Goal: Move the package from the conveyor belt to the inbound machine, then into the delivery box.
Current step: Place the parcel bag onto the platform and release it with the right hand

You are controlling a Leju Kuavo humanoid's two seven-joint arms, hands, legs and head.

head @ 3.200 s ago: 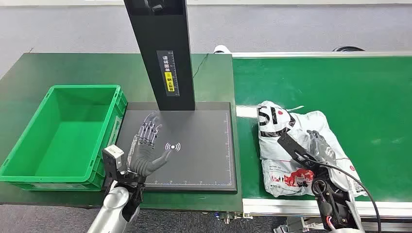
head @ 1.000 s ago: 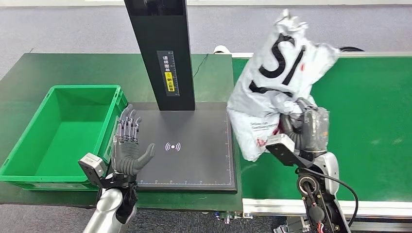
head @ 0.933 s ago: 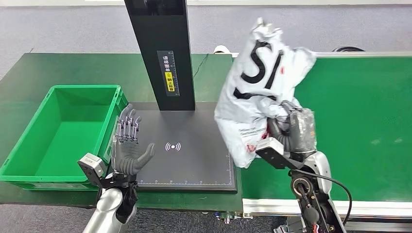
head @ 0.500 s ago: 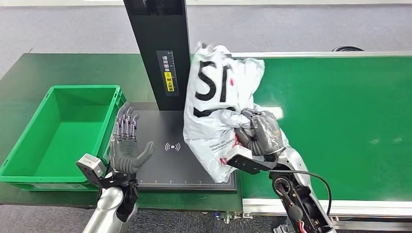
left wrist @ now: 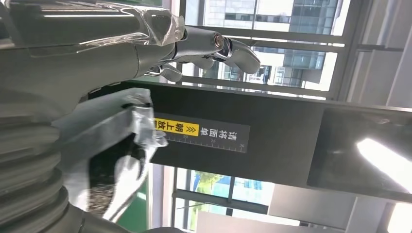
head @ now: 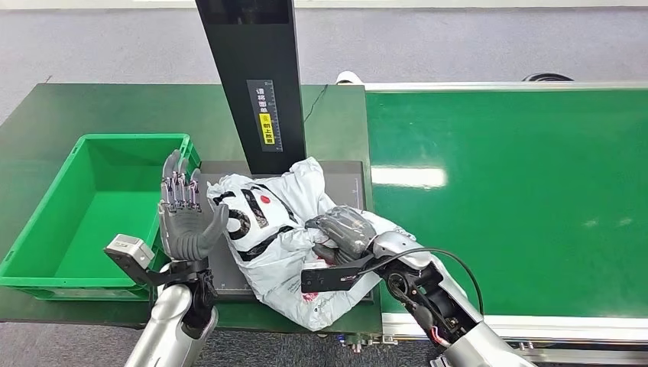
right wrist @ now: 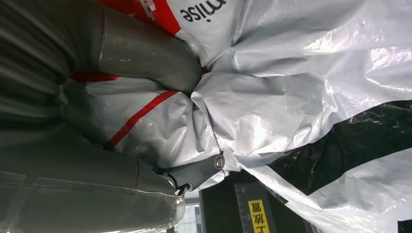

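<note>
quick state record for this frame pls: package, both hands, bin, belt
package: white plastic bag with black and red print, held above the black scanner pad, one edge hanging over its front
right hand: grips the package from above
left hand: raised, fingers spread, holding nothing, beside the package
green bin: left of the pad, nothing visible inside
conveyor belt: right of the pad, no package on it
</note>
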